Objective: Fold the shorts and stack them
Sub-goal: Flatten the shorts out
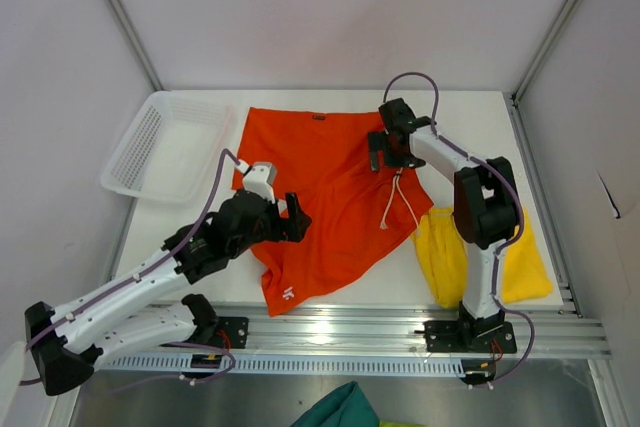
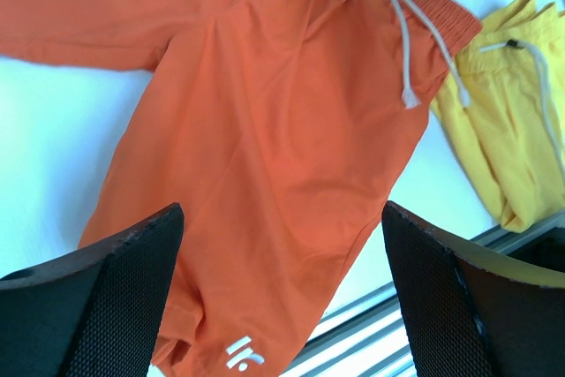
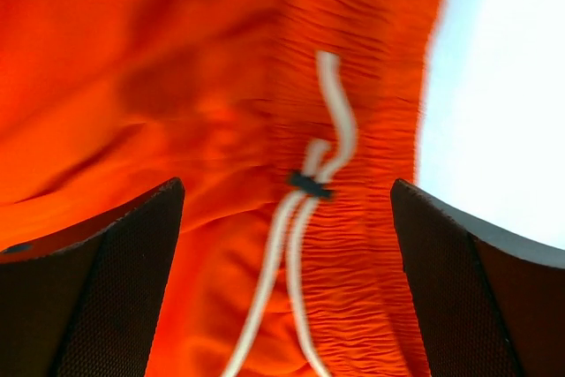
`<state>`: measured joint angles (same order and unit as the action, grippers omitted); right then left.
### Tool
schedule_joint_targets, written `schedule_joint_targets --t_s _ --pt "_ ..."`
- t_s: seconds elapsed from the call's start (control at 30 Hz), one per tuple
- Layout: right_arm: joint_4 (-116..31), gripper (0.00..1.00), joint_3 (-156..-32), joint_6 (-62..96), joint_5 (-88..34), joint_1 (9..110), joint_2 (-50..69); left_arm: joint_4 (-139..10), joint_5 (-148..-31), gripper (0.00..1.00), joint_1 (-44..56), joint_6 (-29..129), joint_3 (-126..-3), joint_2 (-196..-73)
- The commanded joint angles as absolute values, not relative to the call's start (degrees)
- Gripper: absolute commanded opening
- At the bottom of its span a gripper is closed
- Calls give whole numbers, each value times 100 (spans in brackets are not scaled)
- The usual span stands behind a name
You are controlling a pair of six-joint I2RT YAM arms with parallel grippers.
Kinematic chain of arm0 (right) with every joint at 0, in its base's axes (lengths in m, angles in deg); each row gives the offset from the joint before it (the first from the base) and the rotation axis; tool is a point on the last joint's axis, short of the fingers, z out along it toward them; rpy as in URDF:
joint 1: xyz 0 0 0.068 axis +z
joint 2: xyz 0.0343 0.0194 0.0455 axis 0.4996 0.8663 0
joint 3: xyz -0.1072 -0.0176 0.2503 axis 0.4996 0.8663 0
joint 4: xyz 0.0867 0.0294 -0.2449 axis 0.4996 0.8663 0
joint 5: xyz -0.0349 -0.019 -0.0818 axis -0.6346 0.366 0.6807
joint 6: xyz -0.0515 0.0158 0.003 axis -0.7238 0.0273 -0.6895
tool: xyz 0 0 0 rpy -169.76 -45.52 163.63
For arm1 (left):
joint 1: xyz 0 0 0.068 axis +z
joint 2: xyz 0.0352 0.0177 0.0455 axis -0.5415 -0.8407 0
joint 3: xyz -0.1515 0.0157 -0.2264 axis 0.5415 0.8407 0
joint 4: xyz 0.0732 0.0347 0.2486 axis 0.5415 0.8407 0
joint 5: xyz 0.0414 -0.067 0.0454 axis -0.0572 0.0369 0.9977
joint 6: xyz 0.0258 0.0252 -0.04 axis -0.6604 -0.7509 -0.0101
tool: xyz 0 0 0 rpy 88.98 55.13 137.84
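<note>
The orange-red shorts [image 1: 325, 197] lie spread on the table, waistband to the right with white drawstrings [image 1: 395, 202]. They fill the left wrist view [image 2: 265, 147] and the right wrist view [image 3: 177, 130]. The yellow shorts [image 1: 445, 252] lie bunched at the right, partly behind the right arm; they also show in the left wrist view [image 2: 521, 121]. My left gripper [image 1: 285, 217] is open and empty above the shorts' left leg. My right gripper [image 1: 385, 152] is open and empty above the waistband, over the drawstring knot [image 3: 309, 184].
A white mesh basket [image 1: 160, 147] stands at the back left. A teal-green cloth [image 1: 335, 409] lies below the table's front rail. The metal rail [image 1: 400, 332] runs along the near edge. Frame posts stand at the back corners.
</note>
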<state>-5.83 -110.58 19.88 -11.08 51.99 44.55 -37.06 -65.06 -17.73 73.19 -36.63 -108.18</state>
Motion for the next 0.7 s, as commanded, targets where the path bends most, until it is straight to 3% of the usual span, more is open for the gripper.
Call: schedule_joint_targets --t_s 0.0,0.17,0.67 --pt "-501 99 -11007 1904 -26 5308 4502 -3551 -6474 95 -1810 7292 -3589 -10658" --pt "-633 99 -10805 1940 354 5423 4661 -3506 -6483 95 -1810 7292 -3554 -10536" --pt "-1336 99 -10436 1773 -655 4887 5039 -3524 -6588 94 -1810 7266 -3536 -10597"
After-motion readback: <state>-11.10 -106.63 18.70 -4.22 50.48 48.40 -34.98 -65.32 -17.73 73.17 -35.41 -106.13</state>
